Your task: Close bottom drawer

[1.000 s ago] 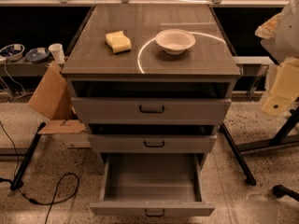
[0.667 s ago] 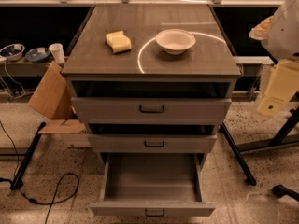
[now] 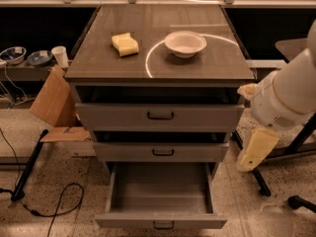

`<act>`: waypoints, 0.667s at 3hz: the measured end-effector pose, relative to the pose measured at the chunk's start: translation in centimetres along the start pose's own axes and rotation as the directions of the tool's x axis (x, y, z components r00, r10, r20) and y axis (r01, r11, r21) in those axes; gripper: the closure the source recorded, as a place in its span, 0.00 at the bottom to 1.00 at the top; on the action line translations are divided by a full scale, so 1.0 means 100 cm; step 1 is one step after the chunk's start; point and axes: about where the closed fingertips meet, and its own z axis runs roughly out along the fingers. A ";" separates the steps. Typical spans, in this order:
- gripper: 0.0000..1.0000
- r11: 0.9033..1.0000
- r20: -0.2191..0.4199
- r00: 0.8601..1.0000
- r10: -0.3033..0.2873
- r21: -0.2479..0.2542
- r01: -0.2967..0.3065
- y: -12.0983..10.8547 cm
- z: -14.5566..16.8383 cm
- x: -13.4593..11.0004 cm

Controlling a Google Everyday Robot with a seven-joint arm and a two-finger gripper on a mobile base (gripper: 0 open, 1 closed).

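And here's the bottom drawer [image 3: 160,196], pulled a long way out towards us at the foot of the cabinet [image 3: 217,65], its grey box bare inside. Its narrow front panel sits right at the near edge of our view, with the small dark handle [image 3: 163,225] in the middle. Above it, the middle drawer [image 3: 160,152] and top drawer [image 3: 159,116] stand slightly proud too (not our business today).

Over to the gripper [image 3: 256,149]. It hangs off the pale arm [image 3: 291,95] on the right, just beside the cabinet's right flank, about level with the middle drawer and clear of everything. It's wide open, and we see nothing in its hold.

Now the relation that counts, as we read it. The drawer slides along the near-far line, and its front runs left to right. That front lies to the left of the gripper and nearer to us, low to the floor. So the gripper sits on the wrong side of the panel for a push. We'd judge it has to drop, come near and swing left in front of that panel before pressing it away towards the cabinet.

Up top, a white bowl [image 3: 185,43] and a yellow sponge [image 3: 125,44] rest well apart from all this.
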 end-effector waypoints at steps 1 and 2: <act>0.00 0.999 0.022 0.999 0.032 -0.038 -0.031 0.025 0.075 0.018; 0.00 0.995 0.030 0.998 0.057 -0.084 -0.054 0.055 0.146 0.028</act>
